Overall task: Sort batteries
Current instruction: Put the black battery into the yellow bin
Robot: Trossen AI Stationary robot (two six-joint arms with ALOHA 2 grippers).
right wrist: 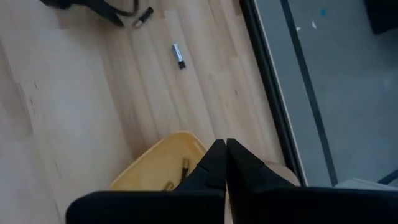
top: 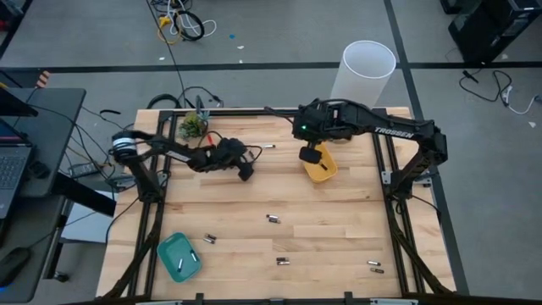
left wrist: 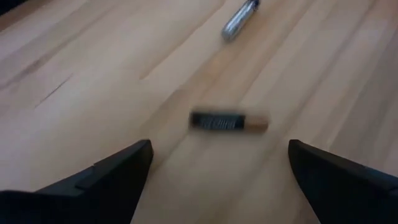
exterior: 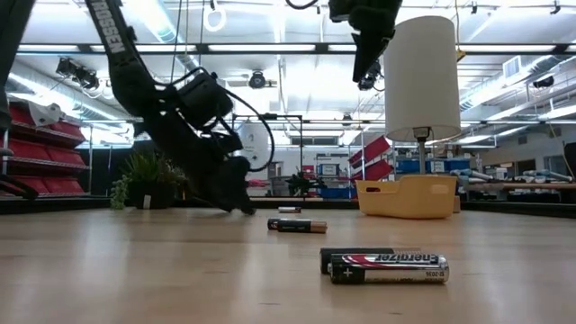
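Observation:
My left gripper (top: 246,172) stands open low over the far left part of the table. A black-and-copper battery (left wrist: 227,121) lies on the wood just ahead of its spread fingers, untouched, and a silvery battery (left wrist: 239,21) lies farther off. My right gripper (right wrist: 225,163) is shut with nothing in it and hangs high above the yellow tray (top: 322,168), which holds a few batteries (right wrist: 186,165). A teal tray (top: 179,257) at the near left holds a silvery battery (top: 188,258). More batteries (top: 273,219) lie scattered across the near half of the table.
A tall white cylinder (top: 367,71) stands past the far edge behind the yellow tray. A small potted plant (top: 192,125) sits at the far left corner. Loose batteries (exterior: 387,265) lie near the front edge; a couple more lie between the two trays.

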